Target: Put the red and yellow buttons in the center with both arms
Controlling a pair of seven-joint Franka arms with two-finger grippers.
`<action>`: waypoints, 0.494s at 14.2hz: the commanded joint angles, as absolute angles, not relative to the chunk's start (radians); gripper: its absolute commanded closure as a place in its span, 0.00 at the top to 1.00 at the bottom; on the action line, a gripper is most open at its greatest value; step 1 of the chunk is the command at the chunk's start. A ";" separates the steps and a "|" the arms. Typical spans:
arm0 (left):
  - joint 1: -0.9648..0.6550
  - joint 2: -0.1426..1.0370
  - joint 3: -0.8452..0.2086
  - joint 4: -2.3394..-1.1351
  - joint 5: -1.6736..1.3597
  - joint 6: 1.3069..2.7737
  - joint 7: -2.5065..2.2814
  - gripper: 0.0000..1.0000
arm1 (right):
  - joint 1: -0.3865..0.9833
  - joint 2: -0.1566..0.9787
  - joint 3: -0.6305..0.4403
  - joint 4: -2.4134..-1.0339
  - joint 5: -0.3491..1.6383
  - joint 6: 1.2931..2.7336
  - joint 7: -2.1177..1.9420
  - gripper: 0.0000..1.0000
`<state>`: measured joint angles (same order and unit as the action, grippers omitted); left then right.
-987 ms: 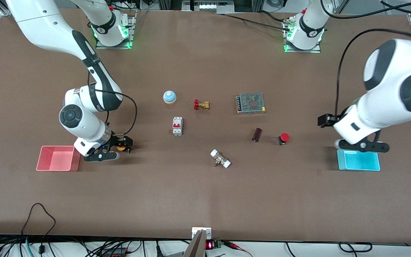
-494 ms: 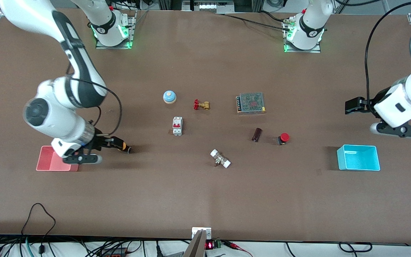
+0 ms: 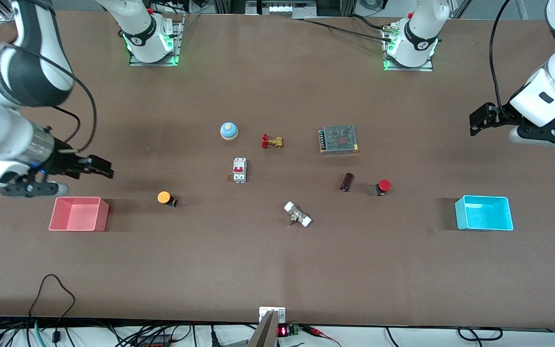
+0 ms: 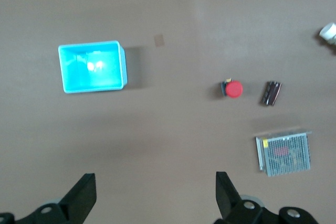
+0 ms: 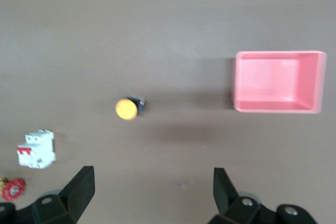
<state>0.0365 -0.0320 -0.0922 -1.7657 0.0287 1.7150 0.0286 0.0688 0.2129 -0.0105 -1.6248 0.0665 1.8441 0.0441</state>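
The yellow button (image 3: pixel 164 197) stands upright on the brown tabletop (image 3: pixel 277 260) beside the pink bin; it also shows in the right wrist view (image 5: pixel 126 108). The red button (image 3: pixel 383 186) lies on the table toward the left arm's end, beside a dark cylinder; it also shows in the left wrist view (image 4: pixel 232 88). My right gripper (image 3: pixel 95 166) is open and empty, raised over the table above the pink bin's end. My left gripper (image 3: pixel 481 119) is open and empty, raised over the table at the left arm's end.
A pink bin (image 3: pixel 79 213) stands at the right arm's end and a cyan bin (image 3: pixel 483 212) at the left arm's end. In the middle are a blue bell (image 3: pixel 229 130), brass valve (image 3: pixel 272 141), breaker (image 3: pixel 239 170), power supply (image 3: pixel 339 139), dark cylinder (image 3: pixel 347 181) and white fitting (image 3: pixel 297 214).
My right gripper has let go of the yellow button, opened and risen away toward the table's end. My left gripper has lifted away from the cyan bin toward the robots' bases.
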 commanded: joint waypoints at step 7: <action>0.025 -0.021 -0.083 -1.749 0.015 1.690 0.052 1.00 | 0.060 0.094 -0.057 -1.628 0.009 1.704 0.044 1.00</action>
